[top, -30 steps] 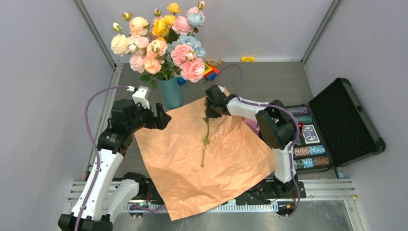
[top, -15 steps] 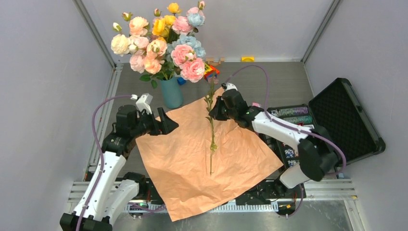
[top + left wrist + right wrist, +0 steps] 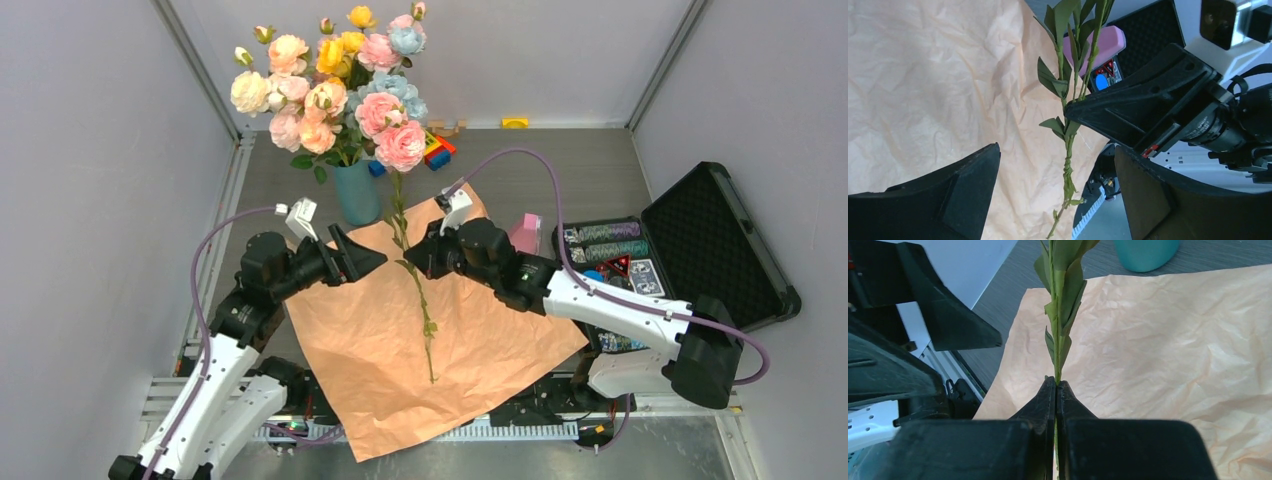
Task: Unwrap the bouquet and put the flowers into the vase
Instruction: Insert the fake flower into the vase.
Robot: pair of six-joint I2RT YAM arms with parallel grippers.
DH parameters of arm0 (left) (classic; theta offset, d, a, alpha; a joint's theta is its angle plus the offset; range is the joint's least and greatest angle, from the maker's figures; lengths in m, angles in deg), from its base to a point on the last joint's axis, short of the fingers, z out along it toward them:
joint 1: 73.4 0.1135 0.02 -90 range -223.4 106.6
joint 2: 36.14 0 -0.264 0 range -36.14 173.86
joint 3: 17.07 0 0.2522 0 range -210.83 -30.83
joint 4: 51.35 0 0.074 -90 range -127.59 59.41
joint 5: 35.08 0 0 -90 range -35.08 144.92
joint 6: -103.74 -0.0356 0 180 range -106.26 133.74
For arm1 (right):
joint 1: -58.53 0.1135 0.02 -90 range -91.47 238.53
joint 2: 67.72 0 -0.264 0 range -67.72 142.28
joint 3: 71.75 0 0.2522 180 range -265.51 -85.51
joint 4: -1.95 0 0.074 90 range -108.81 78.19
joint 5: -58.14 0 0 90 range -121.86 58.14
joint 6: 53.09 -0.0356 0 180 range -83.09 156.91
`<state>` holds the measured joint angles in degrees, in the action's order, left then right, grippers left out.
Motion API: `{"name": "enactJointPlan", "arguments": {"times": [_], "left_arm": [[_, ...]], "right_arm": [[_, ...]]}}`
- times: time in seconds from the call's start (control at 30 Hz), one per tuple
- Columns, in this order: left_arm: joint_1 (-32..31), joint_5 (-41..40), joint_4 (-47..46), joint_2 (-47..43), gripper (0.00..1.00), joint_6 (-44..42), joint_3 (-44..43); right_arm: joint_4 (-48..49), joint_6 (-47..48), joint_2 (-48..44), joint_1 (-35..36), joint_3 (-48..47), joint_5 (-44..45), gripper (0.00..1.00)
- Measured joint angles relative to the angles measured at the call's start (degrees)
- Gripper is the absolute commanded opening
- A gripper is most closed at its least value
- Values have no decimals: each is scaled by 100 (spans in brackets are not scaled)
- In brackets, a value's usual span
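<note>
The bouquet's tan-orange paper lies unwrapped and flat on the table. My right gripper is shut on one green leafy flower stem and holds it above the paper; its top reaches under the blooms, and no bloom of its own shows. In the right wrist view the stem rises from the closed right gripper. My left gripper stands open just left of the stem, and the stem hangs just beyond its fingertips untouched. The teal vase holds a bunch of pink, peach, yellow and pale-blue blooms.
A pink box sits right of the paper. An open black case with poker chips fills the right side. Small toy blocks lie behind the vase. Grey walls enclose the left, back and right.
My right gripper lifted the stem off the paper and swung it left, toward the vase. My left gripper moved right toward the stem and stayed open.
</note>
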<state>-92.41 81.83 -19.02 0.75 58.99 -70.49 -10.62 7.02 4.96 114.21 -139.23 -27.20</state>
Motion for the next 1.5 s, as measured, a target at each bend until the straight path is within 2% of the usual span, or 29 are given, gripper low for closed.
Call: {"name": "enactJointPlan", "arguments": {"times": [0.3,0.5,0.73,1.13,1.2,1.37,1.47,1.5], "left_arm": [[-664,-376,-737,227,87,579,437],[-734,-444,-1248,273,64,866,588],[-752,-597,-1650,330,56,1051,612],[-752,-590,-1834,481,1,1187,621],[-752,-590,-1834,490,0,1185,621],[-752,-590,-1825,568,0,1075,619],[-752,-599,-1722,599,0,708,566],[-752,-605,-1633,610,0,503,483]], "right_arm": [[321,341,11,584,2,81,0],[356,560,11,686,2,247,0],[358,673,70,859,2,210,0],[345,774,162,927,2,302,1],[345,776,162,935,0,326,8],[308,798,160,938,0,391,38],[291,863,133,942,0,535,54],[267,872,105,942,0,597,57]]}}
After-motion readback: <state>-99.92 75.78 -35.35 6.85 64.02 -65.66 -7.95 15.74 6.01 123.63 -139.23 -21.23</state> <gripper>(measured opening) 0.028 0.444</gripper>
